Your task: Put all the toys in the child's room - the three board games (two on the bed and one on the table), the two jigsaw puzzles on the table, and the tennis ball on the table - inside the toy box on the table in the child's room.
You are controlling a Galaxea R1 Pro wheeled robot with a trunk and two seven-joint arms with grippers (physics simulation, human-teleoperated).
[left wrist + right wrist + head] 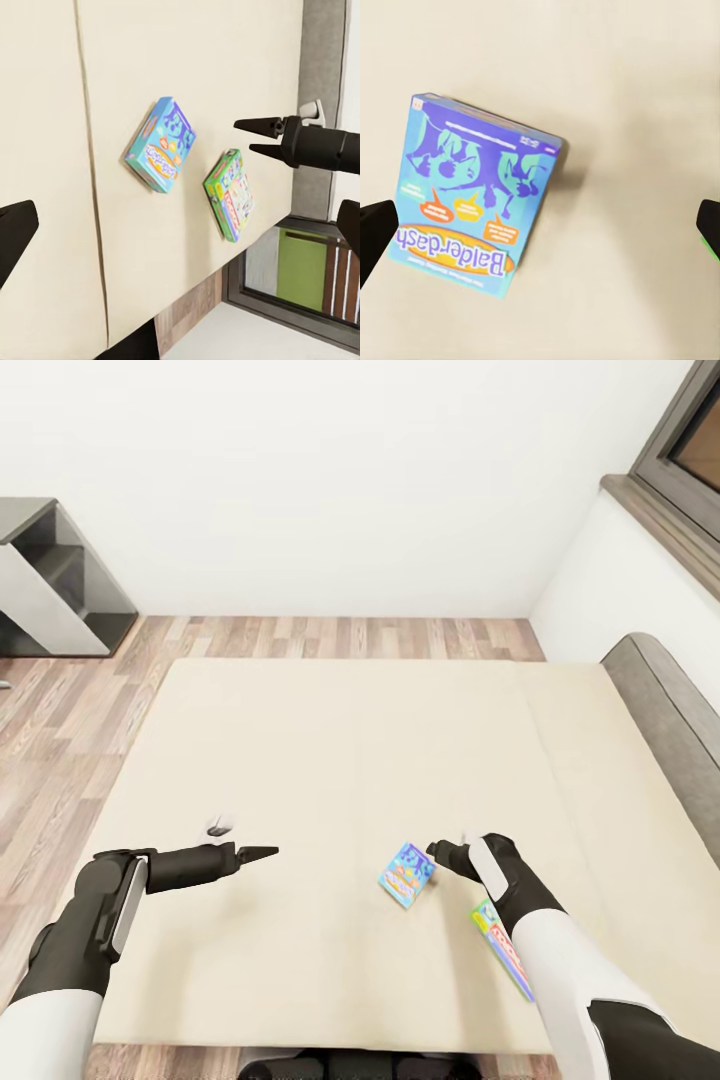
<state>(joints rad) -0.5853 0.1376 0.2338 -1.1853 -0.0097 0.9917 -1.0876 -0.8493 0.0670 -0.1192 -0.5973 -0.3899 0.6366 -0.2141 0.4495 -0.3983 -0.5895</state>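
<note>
Hovering with jaws apart, the right pincer (437,853) hangs above the blue board game (406,874); both games lie on the bed (300,760), unpacked.

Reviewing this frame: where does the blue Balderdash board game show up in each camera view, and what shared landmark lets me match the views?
Head view: blue board game lies on the beige bed, just left of the right gripper.
Left wrist view: it lies left of the green-edged game.
Right wrist view: it lies centre-left, title readable.
Shared landmark: the plain beige mattress beneath it.
</note>
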